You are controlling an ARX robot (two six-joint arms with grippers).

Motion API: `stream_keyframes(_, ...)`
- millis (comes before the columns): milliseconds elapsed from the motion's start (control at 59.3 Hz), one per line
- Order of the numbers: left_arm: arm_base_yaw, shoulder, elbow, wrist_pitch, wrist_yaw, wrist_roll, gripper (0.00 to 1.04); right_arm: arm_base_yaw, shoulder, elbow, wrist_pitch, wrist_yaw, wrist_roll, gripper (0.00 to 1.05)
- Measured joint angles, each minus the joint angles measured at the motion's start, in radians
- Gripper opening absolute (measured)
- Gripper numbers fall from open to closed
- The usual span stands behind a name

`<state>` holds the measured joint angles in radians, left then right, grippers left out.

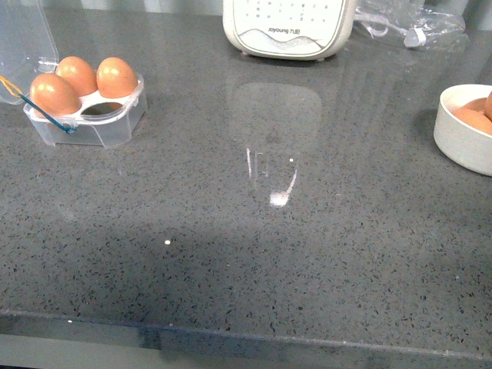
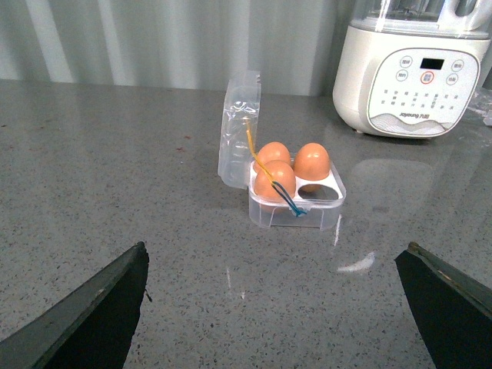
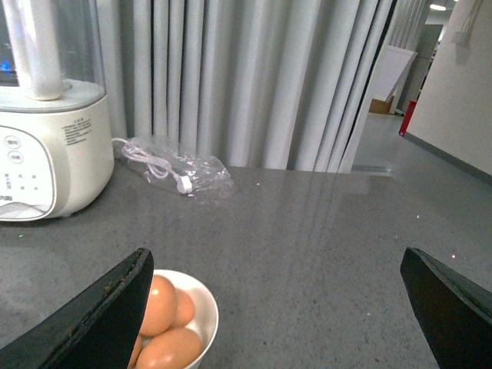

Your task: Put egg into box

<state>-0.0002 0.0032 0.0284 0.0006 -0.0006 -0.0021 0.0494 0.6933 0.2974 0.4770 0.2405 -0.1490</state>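
Note:
The clear plastic box [image 1: 92,123] sits at the far left of the grey counter with its lid [image 2: 240,127] standing open. It holds three brown eggs [image 1: 77,84]; the front right cup [image 1: 104,110] is empty. It also shows in the left wrist view [image 2: 296,207]. More brown eggs [image 3: 161,327] lie in a white bowl [image 1: 461,138] at the right edge. My left gripper [image 2: 277,307] is open and empty, short of the box. My right gripper [image 3: 280,307] is open and empty, beside the bowl [image 3: 201,307]. Neither arm shows in the front view.
A white Joyoung blender [image 1: 288,27] stands at the back centre. A clear plastic bag with a white cable [image 3: 173,173] lies at the back right. Grey curtains hang behind the counter. The counter's front edge [image 1: 246,338] runs along the bottom.

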Motion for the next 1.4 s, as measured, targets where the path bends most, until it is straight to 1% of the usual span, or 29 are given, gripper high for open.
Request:
stream_keyframes(51,0.000,0.000,0.000,0.000,0.000,0.000,0.98,-0.041,0.119,0.054,0.045,-0.045,0.008,0.97)
stream_keyframes(84,0.000,0.000,0.000,0.000,0.000,0.000,0.98,-0.065,0.197,0.099,0.039,-0.069,0.022,0.97)
stream_keyframes(202,0.000,0.000,0.000,0.000,0.000,0.000,0.98,-0.103,0.385,0.218,0.020,-0.132,0.047,0.97)
stream_keyframes(287,0.000,0.000,0.000,0.000,0.000,0.000,0.98,-0.118,0.493,0.300,-0.016,-0.185,0.064,0.97)
stream_keyframes(404,0.000,0.000,0.000,0.000,0.000,0.000,0.98,-0.125,0.605,0.396,-0.092,-0.235,0.082,0.97)
stream_keyframes(573,0.000,0.000,0.000,0.000,0.000,0.000,0.98,-0.121,0.703,0.491,-0.206,-0.289,0.115,0.97)
stream_keyframes(708,0.000,0.000,0.000,0.000,0.000,0.000,0.98,-0.113,0.744,0.519,-0.257,-0.317,0.131,0.97)
stream_keyframes(775,0.000,0.000,0.000,0.000,0.000,0.000,0.98,-0.111,0.766,0.527,-0.284,-0.357,0.146,0.97)
stream_keyframes(1045,0.000,0.000,0.000,0.000,0.000,0.000,0.98,-0.111,0.818,0.532,-0.292,-0.460,0.168,0.97)
stream_keyframes(1399,0.000,0.000,0.000,0.000,0.000,0.000,0.98,-0.107,0.834,0.506,-0.291,-0.474,0.149,0.97)
